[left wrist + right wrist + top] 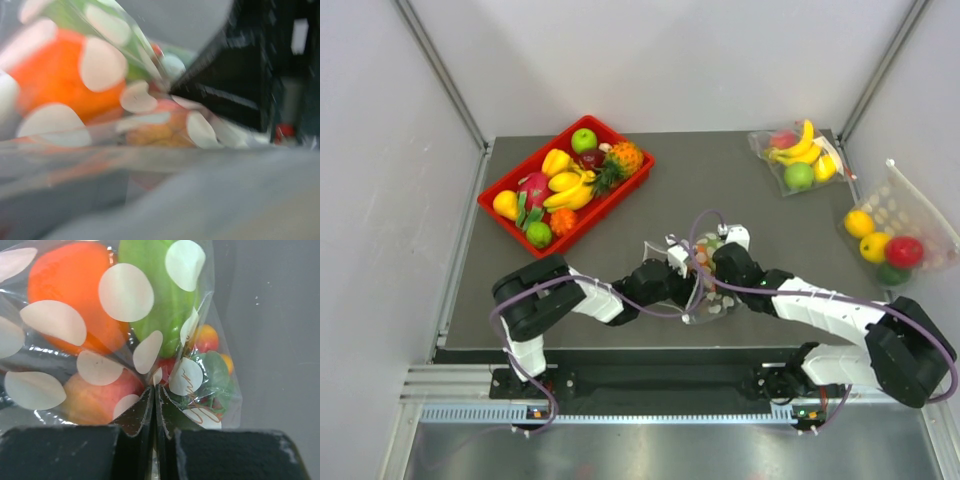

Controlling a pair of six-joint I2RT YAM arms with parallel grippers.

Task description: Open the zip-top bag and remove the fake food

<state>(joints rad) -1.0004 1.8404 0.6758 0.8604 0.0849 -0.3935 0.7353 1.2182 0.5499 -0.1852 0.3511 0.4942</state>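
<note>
The zip-top bag [705, 290], clear with pale round dots, lies near the table's front middle between both arms. Through its plastic [125, 292] the fake food shows: an orange fruit [65, 290], a green one [160, 300] and a pinkish peach [95, 397]. My right gripper [154, 387] is shut, pinching a fold of the bag's film just below the fruits. In the top view the left gripper [677, 263] is at the bag's left edge. The left wrist view is blurred, with the bag [105, 65] pressed close to the lens and one of its own black jaws showing at the upper right.
A red tray [498, 183] of mixed fruit stands at the back left. A clear bag with bananas and a green apple [800, 155] lies at the back right. A bigger dotted bag [895, 235] sits at the right edge. The table's front edge runs just behind the arm bases.
</note>
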